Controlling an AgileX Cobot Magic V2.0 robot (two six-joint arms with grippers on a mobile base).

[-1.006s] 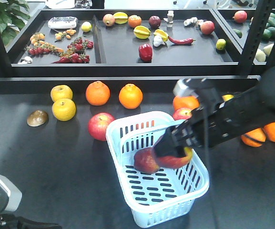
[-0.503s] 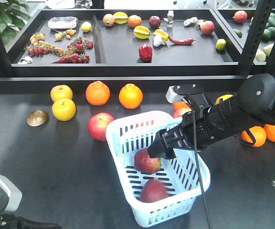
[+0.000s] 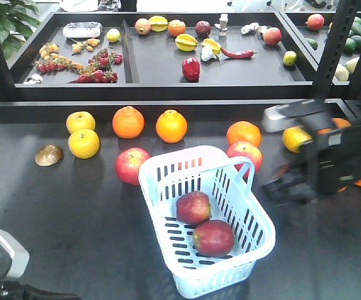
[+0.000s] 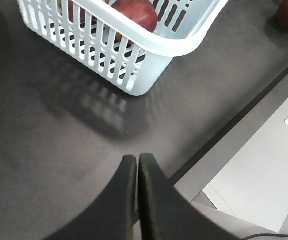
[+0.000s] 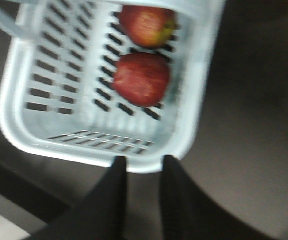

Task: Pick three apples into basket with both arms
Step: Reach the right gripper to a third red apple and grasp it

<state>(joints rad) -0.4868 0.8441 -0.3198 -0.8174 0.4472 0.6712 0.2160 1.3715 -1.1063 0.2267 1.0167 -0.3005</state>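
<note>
Two apples (image 3: 204, 223) lie side by side in the basket (image 3: 161, 164) at the near middle of the desk (image 3: 61, 206). A third apple (image 3: 131, 165) sits on the desk just left of the basket's far corner — another (image 3: 245, 153) just beyond its right side. The right gripper (image 5: 142, 161) hangs empty, jaws slightly spread; the left gripper (image 4: 136, 159) rests low, jaws pressed together. These apples look firm, smooth and rollable — best pinched across the widest middle.
</note>
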